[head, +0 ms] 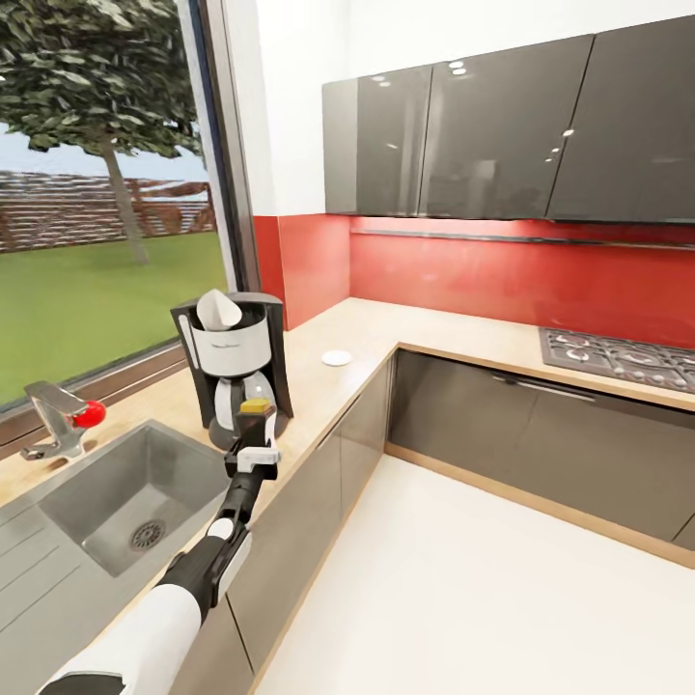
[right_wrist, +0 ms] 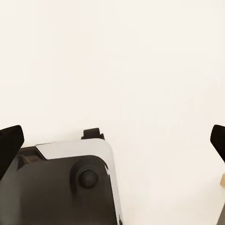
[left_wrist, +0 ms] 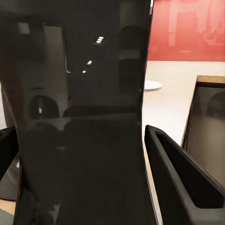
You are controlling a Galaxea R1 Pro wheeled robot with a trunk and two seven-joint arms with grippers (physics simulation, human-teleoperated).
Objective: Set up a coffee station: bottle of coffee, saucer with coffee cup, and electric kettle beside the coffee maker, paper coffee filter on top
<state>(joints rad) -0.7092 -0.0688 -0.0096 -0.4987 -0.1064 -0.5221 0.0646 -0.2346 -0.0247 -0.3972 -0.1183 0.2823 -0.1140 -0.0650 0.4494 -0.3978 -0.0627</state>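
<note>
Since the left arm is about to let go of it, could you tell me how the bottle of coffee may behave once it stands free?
The bottle of coffee is slim and tall for its footprint, so a nudge could probably tip it. Its dark body mirrors the room, suggesting a hard, glossy, possibly slippery surface. The left tool brackets it closely, so withdrawing straight back seems safest.
</note>
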